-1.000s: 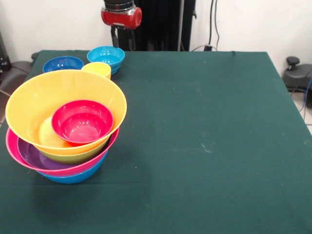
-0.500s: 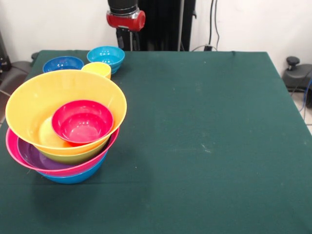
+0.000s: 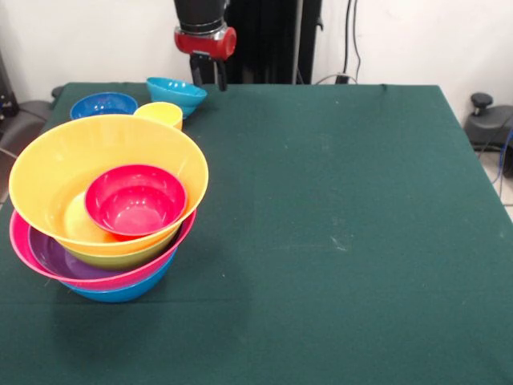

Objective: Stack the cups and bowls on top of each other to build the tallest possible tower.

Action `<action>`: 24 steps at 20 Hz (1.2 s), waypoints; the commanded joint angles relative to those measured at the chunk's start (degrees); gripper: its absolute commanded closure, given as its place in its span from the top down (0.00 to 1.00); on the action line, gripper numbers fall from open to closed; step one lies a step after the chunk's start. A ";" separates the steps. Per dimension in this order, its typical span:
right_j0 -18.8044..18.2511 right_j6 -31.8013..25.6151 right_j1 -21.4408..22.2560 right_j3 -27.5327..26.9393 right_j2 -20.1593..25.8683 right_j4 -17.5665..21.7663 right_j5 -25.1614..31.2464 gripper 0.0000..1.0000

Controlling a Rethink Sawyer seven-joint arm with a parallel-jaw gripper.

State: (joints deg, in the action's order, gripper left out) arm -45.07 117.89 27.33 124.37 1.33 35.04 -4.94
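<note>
Presently, stock on the table (image 3: 337, 200), largest first.

Tower (image 3: 104, 208): nested pile near the table's front left as the camera sees it, well apart from my gripper. Orange bowl (image 3: 56, 172) is the widest thing showing and sits uppermost of the large ones. Under it, rims only: pink bowl (image 3: 18, 237), purple bowl (image 3: 50, 258), a green bowl (image 3: 120, 258), a blue bowl (image 3: 120, 293) at the bottom. Red bowl (image 3: 135, 200) rests inside the orange one, off centre toward its right.

Loose stock, far left of the table: light blue bowl (image 3: 175, 93), tilted, its right rim lowered; dark blue bowl (image 3: 103, 105) flat beside it; yellow cup (image 3: 160, 114) just in front of the two, upright, mouth up. No red cup seen.

Gripper (image 3: 208, 74): hangs at the far edge, at the lowered right rim of the light blue bowl. My fingers are open, not clamped on that rim but merely at it.

Governing relation: the tower lies toward the camera and to the picture's left of my gripper, with the yellow cup between them. I judge the carry must lift clear over the cup and the orange rim, then drop onto the red bowl.
</note>
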 commanded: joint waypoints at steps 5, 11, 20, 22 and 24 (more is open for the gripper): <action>1.00 1.22 -1.11 -10.89 5.28 2.02 0.75 1.00; -0.29 1.48 2.97 -8.94 8.20 0.54 3.27 1.00; -2.01 -0.26 13.59 -6.11 16.04 -4.48 13.28 1.00; -2.53 -0.45 14.54 -5.91 17.46 -5.02 14.29 1.00; -2.23 -0.21 14.70 -6.30 17.64 -5.19 14.32 1.00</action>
State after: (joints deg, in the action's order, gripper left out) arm -47.23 117.89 38.27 121.93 9.14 33.14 1.56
